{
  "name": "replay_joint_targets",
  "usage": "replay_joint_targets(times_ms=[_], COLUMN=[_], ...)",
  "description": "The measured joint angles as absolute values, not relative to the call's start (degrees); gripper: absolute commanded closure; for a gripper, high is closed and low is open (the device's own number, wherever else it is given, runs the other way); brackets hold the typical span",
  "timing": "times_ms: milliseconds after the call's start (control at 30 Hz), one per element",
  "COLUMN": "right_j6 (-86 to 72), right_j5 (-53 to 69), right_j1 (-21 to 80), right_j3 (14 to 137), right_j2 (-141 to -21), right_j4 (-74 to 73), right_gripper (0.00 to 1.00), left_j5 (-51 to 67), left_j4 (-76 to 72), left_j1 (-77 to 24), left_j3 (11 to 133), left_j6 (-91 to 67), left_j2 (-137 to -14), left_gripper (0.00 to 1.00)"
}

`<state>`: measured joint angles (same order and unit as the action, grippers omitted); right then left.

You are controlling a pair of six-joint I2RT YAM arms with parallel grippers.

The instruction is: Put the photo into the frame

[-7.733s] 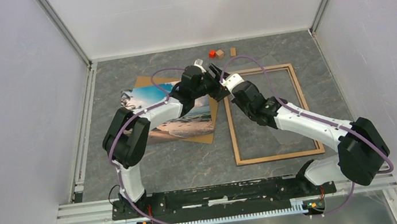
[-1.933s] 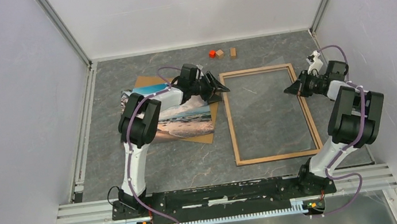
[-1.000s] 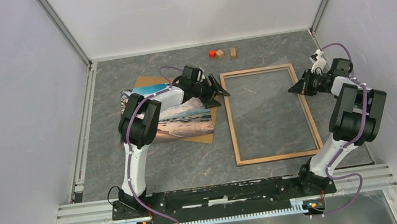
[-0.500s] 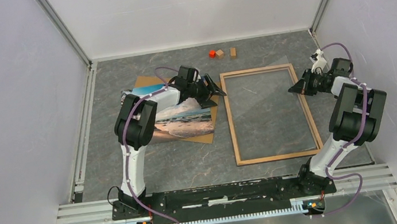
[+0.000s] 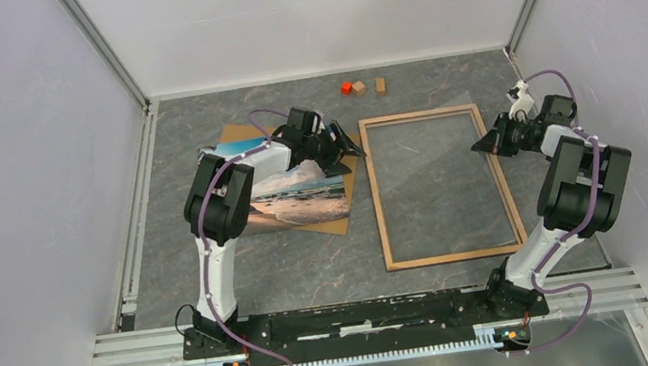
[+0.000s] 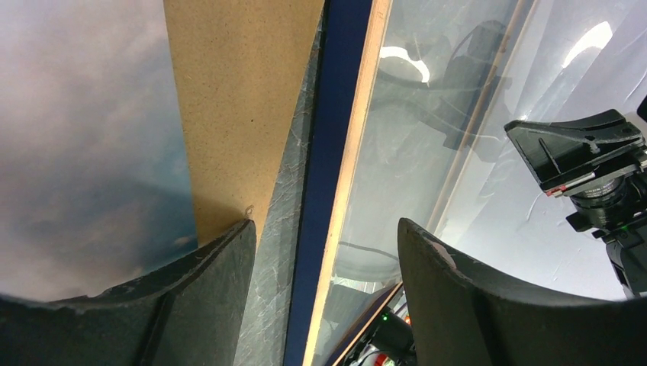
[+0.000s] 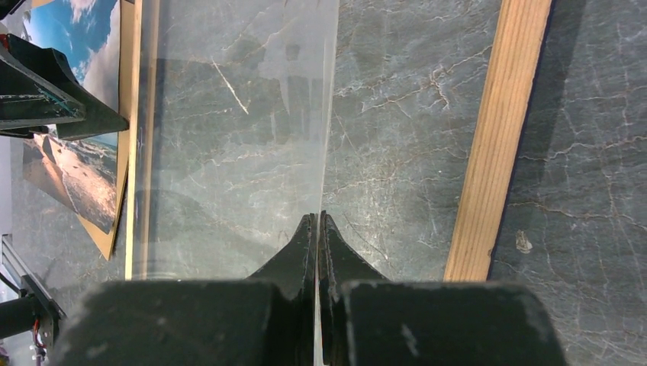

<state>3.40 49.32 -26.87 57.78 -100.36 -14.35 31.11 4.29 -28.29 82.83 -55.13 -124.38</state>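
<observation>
The photo (image 5: 298,191), a beach print, lies on a brown backing board (image 5: 340,224) left of centre. Beside it on the right the frame (image 5: 379,214) lies flat, light wood facing up. My left gripper (image 5: 349,146) is open at the frame's far left corner. In the left wrist view its fingers (image 6: 450,290) straddle the dark blue rail (image 6: 336,152), holding nothing. My right gripper (image 5: 478,147) is shut on the edge of a clear pane (image 7: 236,114) over the frame's right rail (image 7: 496,152). The pane spans the frame's opening.
A red block (image 5: 347,88) and two wooden blocks (image 5: 359,87) sit by the back wall. Grey walls close in on both sides. The backing board's right corner (image 6: 236,91) lies close to the frame's left rail.
My left gripper has moved down and slightly left at the frame's far left corner, still open. The right gripper has moved right and down to the frame's right rail, shut on the pane.
</observation>
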Motion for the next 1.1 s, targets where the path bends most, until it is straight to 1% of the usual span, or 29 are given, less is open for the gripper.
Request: replay_joint_targets(times_ms=[533, 833, 1100], right_j6=[3.4, 3.1, 1.8], right_j5=[49.4, 50.8, 51.4], right_j1=[-27.5, -27.1, -26.5], right_j3=[57.8, 57.5, 55.9], right_j2=[-100.4, -100.4, -100.4], right_j4=[-14.2, -12.4, -8.4], right_gripper=[1.00, 1.00, 1.00], left_j5=[31.0, 31.2, 31.8], left_j4=[4.2, 4.3, 4.2], left_j1=[-28.2, -28.9, -30.5], left_j3=[82.2, 82.3, 84.8], left_j6=[-55.0, -55.0, -55.0], left_j2=[-123.9, -124.1, -126.3], left_gripper=[0.25, 0.31, 0.32])
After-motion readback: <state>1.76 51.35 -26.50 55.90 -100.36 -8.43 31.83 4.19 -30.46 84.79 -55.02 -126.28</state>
